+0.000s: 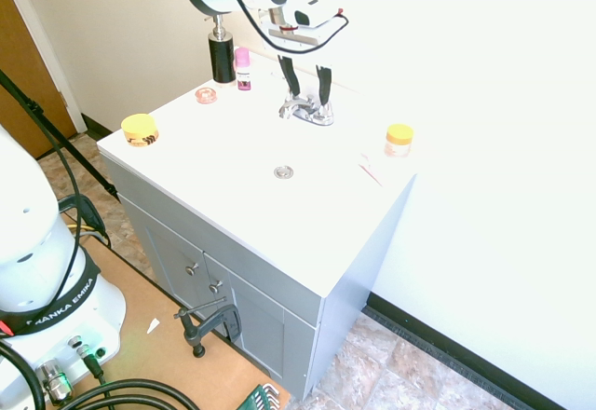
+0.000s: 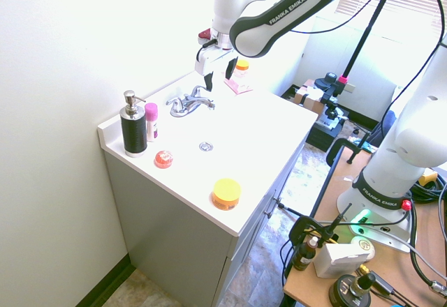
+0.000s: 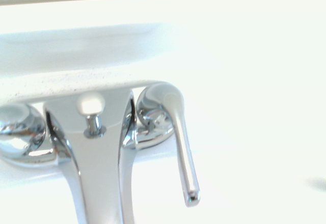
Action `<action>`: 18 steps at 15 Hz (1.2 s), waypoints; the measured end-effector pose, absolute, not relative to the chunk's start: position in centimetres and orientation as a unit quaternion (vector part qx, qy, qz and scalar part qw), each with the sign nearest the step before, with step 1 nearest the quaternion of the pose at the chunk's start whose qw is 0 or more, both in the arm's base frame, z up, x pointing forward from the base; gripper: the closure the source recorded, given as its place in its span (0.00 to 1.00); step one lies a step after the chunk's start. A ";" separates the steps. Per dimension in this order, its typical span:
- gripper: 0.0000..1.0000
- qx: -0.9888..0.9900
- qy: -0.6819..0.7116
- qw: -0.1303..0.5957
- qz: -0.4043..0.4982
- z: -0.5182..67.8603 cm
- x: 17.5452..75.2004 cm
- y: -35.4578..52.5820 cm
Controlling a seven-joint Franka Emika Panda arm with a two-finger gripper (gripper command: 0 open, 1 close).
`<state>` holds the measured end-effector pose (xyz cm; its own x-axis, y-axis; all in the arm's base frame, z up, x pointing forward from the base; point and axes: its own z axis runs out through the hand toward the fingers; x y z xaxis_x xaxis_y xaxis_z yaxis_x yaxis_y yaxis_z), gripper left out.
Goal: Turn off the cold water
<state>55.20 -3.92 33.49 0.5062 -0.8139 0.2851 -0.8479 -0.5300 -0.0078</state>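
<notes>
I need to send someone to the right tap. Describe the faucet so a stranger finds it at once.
On the white vanity top, look along the back edge by the wall, behind the round drain. The faucet sits directly under the gripper. It is the only shiny chrome piece there, with two lever handles and a short spout, unlike the black pump bottle further along.

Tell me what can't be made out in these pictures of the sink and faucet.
- Any running water: no stream shows at the faucet; glare whitens the basin in every view.
- Faucet spout tip: cut off by the wrist view's bottom edge.
- Bottle label: too small.
- Hand contact with the handle: unclear from both exterior views.
</notes>
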 end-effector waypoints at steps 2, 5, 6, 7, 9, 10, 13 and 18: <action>0.00 0.863 -0.484 0.068 0.128 32.9 56.2 -4.0; 0.00 0.861 -0.488 0.073 0.124 32.0 57.1 -4.4; 0.00 0.860 -0.489 0.075 0.124 31.9 57.2 -4.7; 0.00 0.859 -0.491 0.077 0.123 31.7 57.2 -4.9; 0.00 0.857 -0.495 0.081 0.120 31.5 57.2 -5.5; 0.00 0.856 -0.496 0.083 0.119 31.3 57.2 -5.6; 0.00 0.853 -0.501 0.087 0.115 30.8 57.2 -6.4; 0.00 0.845 -0.513 0.093 0.119 30.6 57.2 -8.6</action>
<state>57.25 -8.63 30.64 0.4445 -0.8454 0.2961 -0.8895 -0.4556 0.0345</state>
